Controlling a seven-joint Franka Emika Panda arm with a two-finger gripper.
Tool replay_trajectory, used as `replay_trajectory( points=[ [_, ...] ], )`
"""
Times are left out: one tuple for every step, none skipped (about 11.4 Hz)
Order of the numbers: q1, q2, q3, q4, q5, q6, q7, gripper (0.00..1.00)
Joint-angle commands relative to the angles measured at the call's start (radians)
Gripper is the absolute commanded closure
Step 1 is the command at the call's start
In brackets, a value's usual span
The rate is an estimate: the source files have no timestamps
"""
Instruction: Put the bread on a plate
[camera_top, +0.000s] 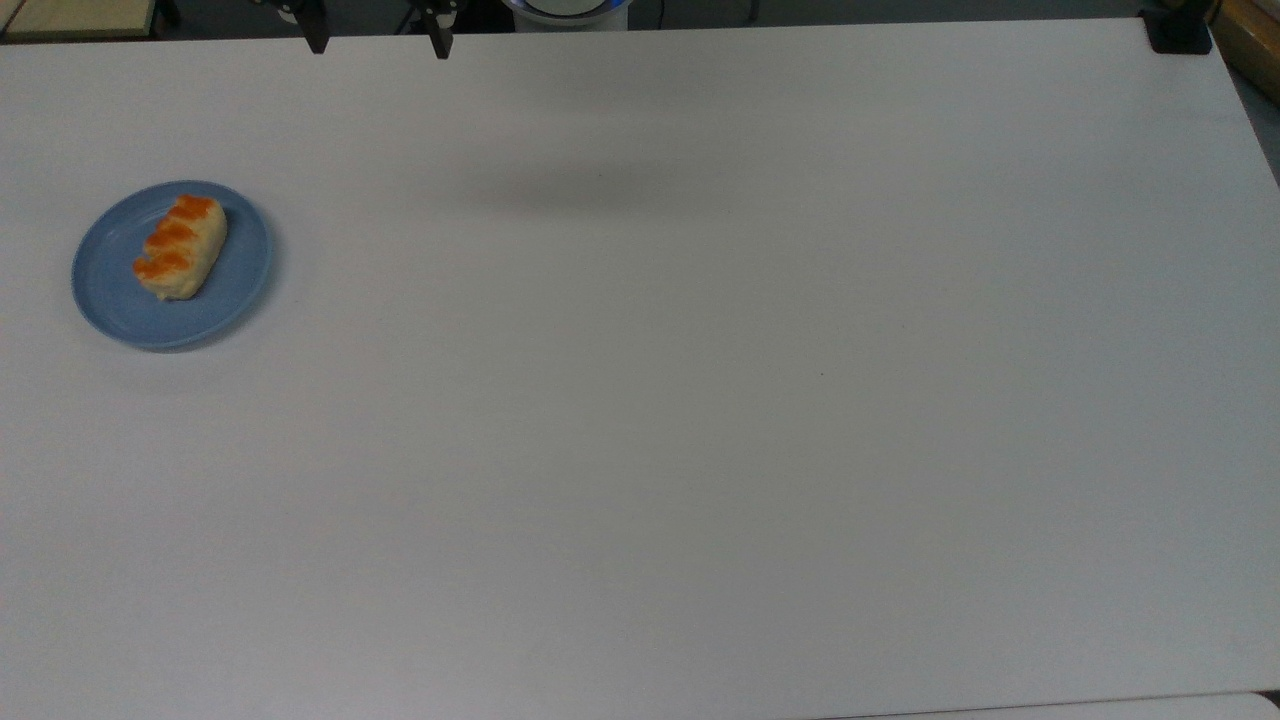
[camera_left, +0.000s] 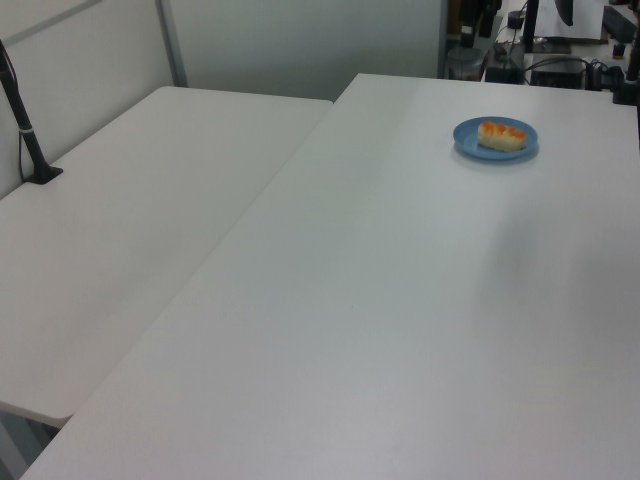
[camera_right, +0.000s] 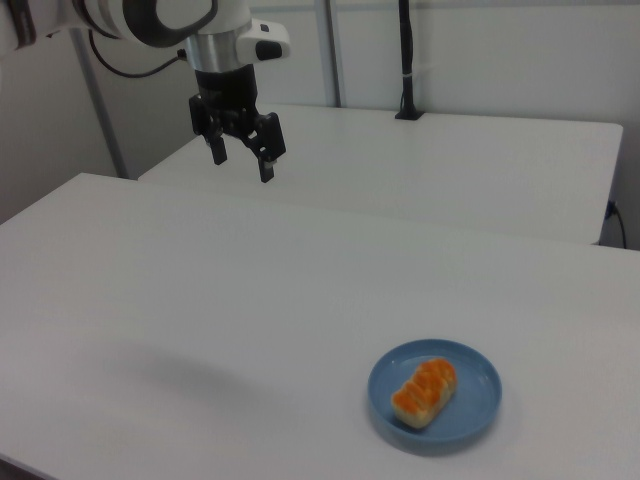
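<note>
Top view: bread (camera_top: 180, 247) lies on plate (camera_top: 172, 264), slanted, near the top view's left edge of the white tabletop (camera_top: 700, 400); two dark finger tips poke in at the top edge, gripper (camera_top: 376, 40), well apart from the plate.
Left view: plate (camera_left: 496, 139) with bread (camera_left: 501, 135) at the far end of the tabletop (camera_left: 400, 300); second white table (camera_left: 130, 230) butts against it on the left view's left; black post (camera_left: 25, 130) stands on that table.
Right view: gripper (camera_right: 243, 165) raised high above the tabletop (camera_right: 200, 300), far from plate (camera_right: 435, 396); bread (camera_right: 425, 390) sits inside the rim, orange bumps up.
Arm pose: white arm (camera_right: 150, 15) comes in from the right view's upper left, wrist pointing down.
Jaws: spread apart, holding nothing.
</note>
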Motion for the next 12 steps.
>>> replay_trajectory(
  points=[
    [0.014, -0.023, 0.046, -0.095, -0.081, 0.1, -0.017, 0.0],
    [0.014, -0.025, 0.048, -0.103, -0.088, 0.102, -0.017, 0.0],
    [0.01, -0.025, 0.048, -0.103, -0.085, 0.101, -0.016, 0.0],
    [0.006, -0.025, 0.048, -0.1, -0.083, 0.093, -0.016, 0.0],
    [0.005, -0.025, 0.048, -0.101, -0.082, 0.096, -0.016, 0.0],
    [0.003, -0.025, 0.046, -0.103, -0.082, 0.097, -0.016, 0.0],
    [0.002, -0.023, 0.048, -0.103, -0.08, 0.097, -0.016, 0.0],
    [0.003, -0.022, 0.048, -0.103, -0.082, 0.099, -0.016, 0.0],
    [0.003, -0.022, 0.048, -0.103, -0.082, 0.098, -0.016, 0.0],
    [0.0, -0.022, 0.048, -0.104, -0.08, 0.099, -0.017, 0.0],
    [-0.016, -0.023, 0.057, -0.104, -0.08, 0.099, -0.019, 0.0],
    [-0.032, -0.026, 0.077, -0.104, -0.08, 0.099, -0.019, 0.0]
  ],
)
